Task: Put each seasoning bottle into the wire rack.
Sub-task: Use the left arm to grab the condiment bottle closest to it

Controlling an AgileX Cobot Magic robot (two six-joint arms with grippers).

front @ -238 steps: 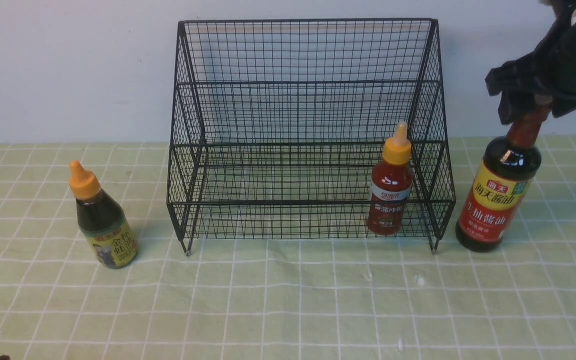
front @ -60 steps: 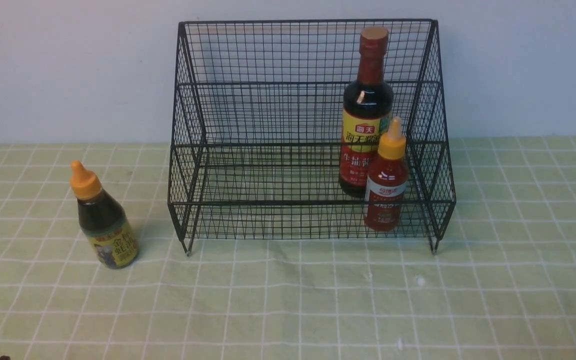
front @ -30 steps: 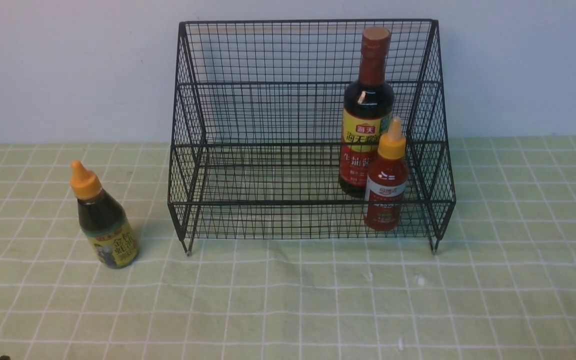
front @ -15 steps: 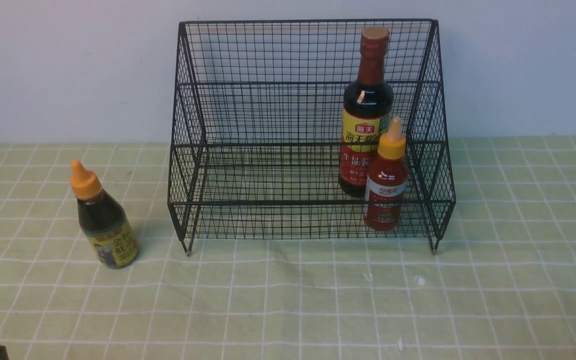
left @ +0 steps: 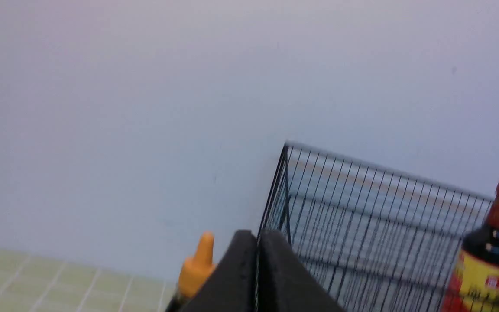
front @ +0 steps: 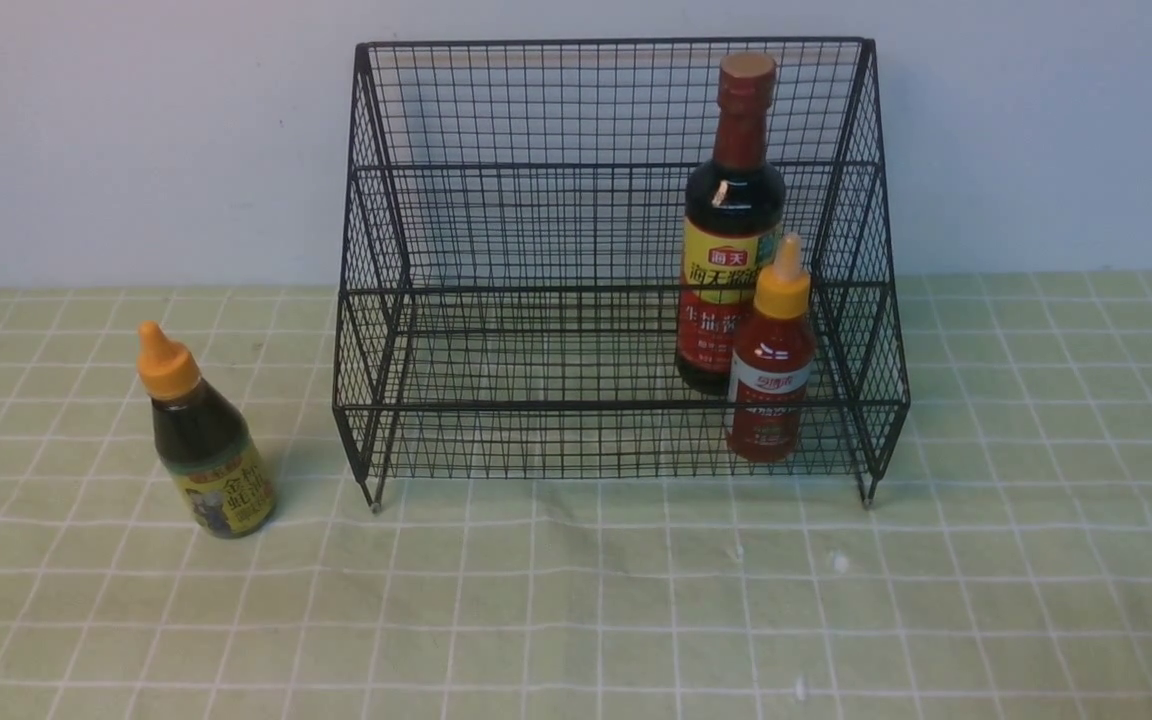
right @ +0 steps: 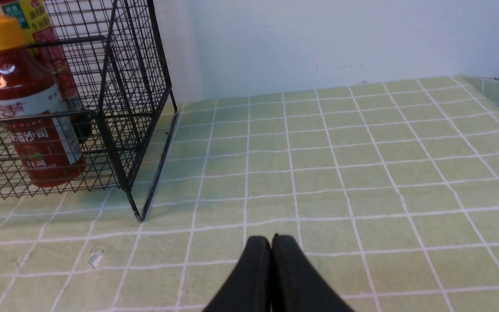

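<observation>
1. The left gripper [left: 257, 236], a pair of black padded fingers, has its jaws pressed together on nothing. It does not show in the front view. Its camera looks past the orange nozzle of the squat dark bottle with the yellow-green label [left: 196, 268], so it appears to be lining up on that bottle.
2. The right gripper [right: 271, 239] is likewise closed and empty, low over the pale green checked tablecloth [right: 362, 164] and apart from the rack's corner foot. It is probably parked clear, since both bottles near it are already stowed.
3. The squat bottle stands on the cloth at the lower left of the front view [front: 204, 445], outside the rack and near its left foot. Its long axis is upright, the nozzle points up and the label faces the camera.
4. The large black wire-mesh stepped rack [front: 376, 250] fills the centre of the front view.
5. At its right end, the small red sauce bottle with the yellow nozzle [front: 772, 375] stands in the front tier.
6. The tall dark soy bottle with the red-brown cap [front: 732, 230] stands just behind it. Both are upright with caps up, and the taller one at the back leaves the shorter one reachable.
7. The rack's left half shows only mesh, which is the likely spot for the squat bottle.
</observation>
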